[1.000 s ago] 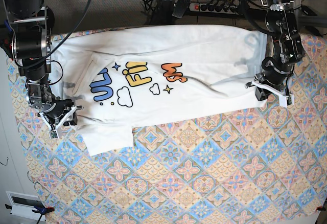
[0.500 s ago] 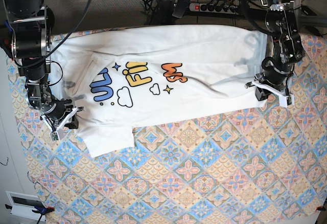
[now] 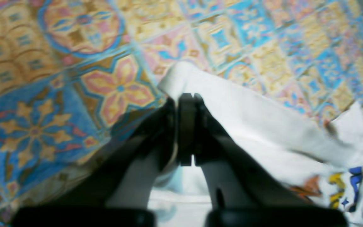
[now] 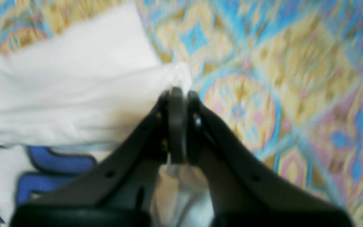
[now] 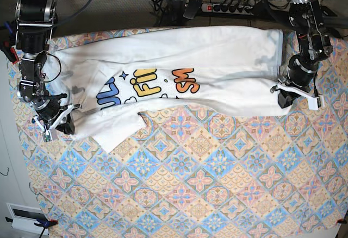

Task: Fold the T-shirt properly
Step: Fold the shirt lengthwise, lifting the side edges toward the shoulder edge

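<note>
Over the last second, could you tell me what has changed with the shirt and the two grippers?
The right gripper closed on the T-shirt at its far corner; both arms then drew the far edge toward the near side, lifting it and shifting the print. The left gripper stayed shut on its corner. The patterned cloth underneath stayed put.

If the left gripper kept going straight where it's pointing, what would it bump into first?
The left gripper is shut on the edge of the T-shirt, so the white cloth already sits at its tips. Just past that lies the patterned tablecloth, probably the first thing it would meet, though depth is hard to judge.
</note>
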You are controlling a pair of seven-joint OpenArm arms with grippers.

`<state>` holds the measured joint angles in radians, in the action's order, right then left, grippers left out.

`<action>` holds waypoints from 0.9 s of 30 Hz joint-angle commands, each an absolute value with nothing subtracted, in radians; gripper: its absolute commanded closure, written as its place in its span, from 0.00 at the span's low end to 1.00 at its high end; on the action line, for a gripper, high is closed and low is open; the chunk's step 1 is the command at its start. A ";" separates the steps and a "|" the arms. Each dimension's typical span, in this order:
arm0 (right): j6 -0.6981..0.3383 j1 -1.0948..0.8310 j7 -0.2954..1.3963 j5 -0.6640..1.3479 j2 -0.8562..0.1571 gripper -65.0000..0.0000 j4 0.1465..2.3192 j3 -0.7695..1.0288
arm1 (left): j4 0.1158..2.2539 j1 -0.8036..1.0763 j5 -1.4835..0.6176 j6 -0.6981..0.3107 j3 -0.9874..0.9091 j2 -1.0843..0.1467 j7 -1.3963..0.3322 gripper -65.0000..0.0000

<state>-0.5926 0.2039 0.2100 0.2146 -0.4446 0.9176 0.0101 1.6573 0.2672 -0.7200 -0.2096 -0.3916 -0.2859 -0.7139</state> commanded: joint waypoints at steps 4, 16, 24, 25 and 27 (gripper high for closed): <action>-0.593 0.148 0.189 0.223 -0.486 0.99 0.983 0.064 | 1.736 0.334 -0.751 -0.214 -0.403 -0.303 -0.694 1.00; -0.659 0.033 0.189 0.223 -0.487 0.99 1.027 0.185 | 1.747 0.450 -0.743 -0.216 -0.404 -0.303 -0.694 1.00; -0.693 0.010 0.191 0.223 -0.487 0.99 1.026 0.208 | 1.742 0.503 -0.725 -0.216 -0.403 -0.303 -0.694 1.00; -0.693 0.007 0.191 0.223 -0.487 0.99 1.026 0.206 | 1.741 0.503 -0.704 -0.216 -0.403 -0.303 -0.694 1.00; -0.693 0.007 0.191 0.223 -0.487 0.99 1.026 0.203 | 1.718 0.504 -0.662 -0.216 -0.401 -0.298 -0.694 1.00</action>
